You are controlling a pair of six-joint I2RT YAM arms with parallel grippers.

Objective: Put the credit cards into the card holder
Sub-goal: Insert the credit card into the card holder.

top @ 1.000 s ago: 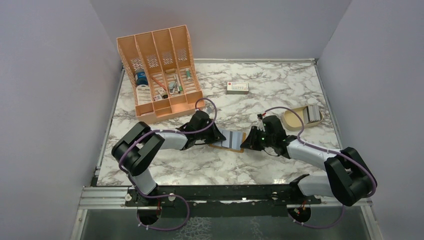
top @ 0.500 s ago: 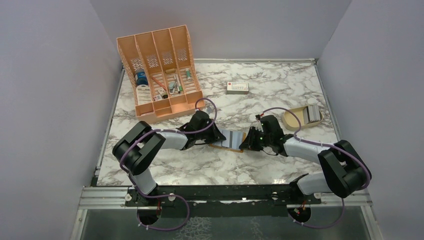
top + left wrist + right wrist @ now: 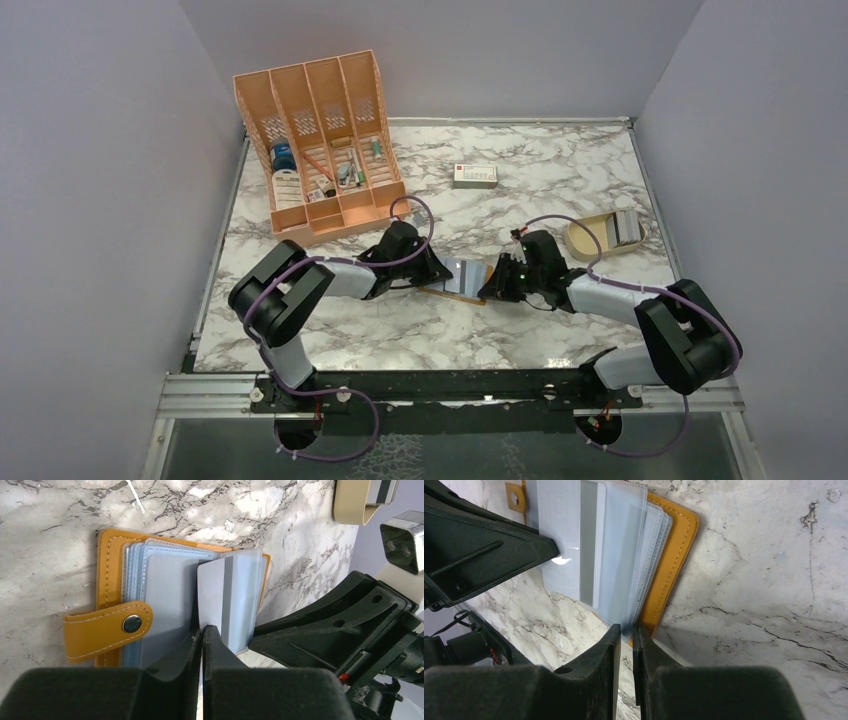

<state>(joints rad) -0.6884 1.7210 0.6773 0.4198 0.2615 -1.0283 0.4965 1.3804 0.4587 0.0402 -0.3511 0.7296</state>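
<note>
Midway: left claw (image 3: 202, 632) pinches card (image 3: 211, 592), seemingly part-inserted in card holder (image 3: 106, 565) just ahead; right claw (image 3: 625, 630) clamps sleeve (image 3: 624, 555) edge; more cards (image 3: 626, 227) wait in dish (image 3: 580, 240)

Top view: card holder (image 3: 447, 291) mostly covered by left gripper (image 3: 442, 275) and right gripper (image 3: 489, 287). Fingertips are too small to separate there, same for the orange organiser (image 3: 320, 150) contents and whatever sits in the tan dish (image 3: 585, 240). Left wrist: card (image 3: 210, 595) lower edge vanishes between the fingers, holder's near edge sits behind the gripper body, dish and right gripper run off frame. Right wrist: holder and card cut by top edge, sleeve corner at the fingertips blurred, strap (image 3: 515, 497) partly behind left gripper.
</note>
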